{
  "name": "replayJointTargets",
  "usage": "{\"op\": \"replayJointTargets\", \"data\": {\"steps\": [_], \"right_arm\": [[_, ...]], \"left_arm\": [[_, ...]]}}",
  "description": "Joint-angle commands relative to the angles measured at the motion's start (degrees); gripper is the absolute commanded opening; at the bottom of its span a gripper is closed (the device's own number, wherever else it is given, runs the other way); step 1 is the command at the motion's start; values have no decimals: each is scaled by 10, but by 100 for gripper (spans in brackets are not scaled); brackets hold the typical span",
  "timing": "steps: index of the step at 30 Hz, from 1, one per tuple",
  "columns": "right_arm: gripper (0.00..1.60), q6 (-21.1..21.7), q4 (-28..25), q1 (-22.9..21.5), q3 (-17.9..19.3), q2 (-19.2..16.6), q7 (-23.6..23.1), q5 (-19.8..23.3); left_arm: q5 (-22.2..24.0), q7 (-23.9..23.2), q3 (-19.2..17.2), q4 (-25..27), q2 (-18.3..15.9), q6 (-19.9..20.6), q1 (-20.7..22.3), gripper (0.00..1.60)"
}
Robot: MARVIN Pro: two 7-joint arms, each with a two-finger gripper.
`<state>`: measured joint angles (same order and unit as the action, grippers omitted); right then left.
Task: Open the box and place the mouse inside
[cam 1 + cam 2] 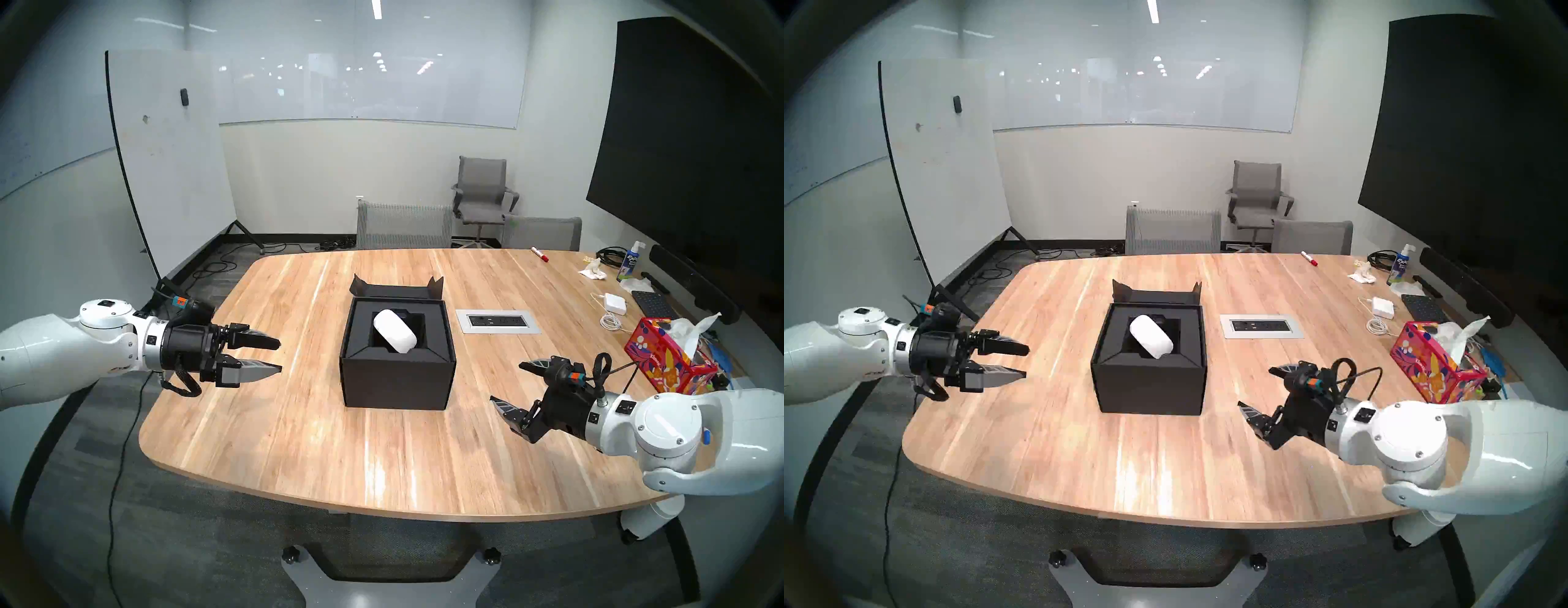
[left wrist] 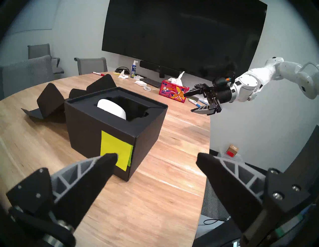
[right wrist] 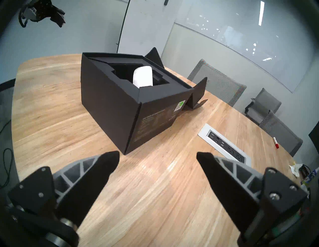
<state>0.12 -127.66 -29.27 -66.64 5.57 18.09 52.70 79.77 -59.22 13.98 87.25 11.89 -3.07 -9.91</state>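
Head stereo left: matte black cardboard cube box (image 1: pixel 398 382) sits mid wooden surface (image 1: pixel 297 446), flap lid folded back. Glossy white oval mouse (image 1: pixel 394 330) lies tilted in the black recessed insert. Left tool (image 1: pixel 278 356) and right tool (image 1: pixel 507 384) both wide, empty, well apart from box. Task appears essentially complete; mouse not seated flat.

"Expo" is partly read on the spray bottle (image 1: pixel 631 260); "Kleenex" is faintly made out on the tissue box (image 1: pixel 662 361). Print on the box (image 3: pixel 155 119) is too small to be read.
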Motion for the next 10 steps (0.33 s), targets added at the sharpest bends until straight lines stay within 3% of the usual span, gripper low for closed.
{"op": "replayJointTargets", "data": {"steps": [1, 10], "right_arm": [[160, -5, -2, -21, -4, 2, -1, 0], [160, -5, -2, -29, -11, 2, -2, 0]], "left_arm": [[-3, -8, -6, 2, -4, -1, 8, 160], [-4, -8, -6, 1, -4, -1, 7, 160]]}}
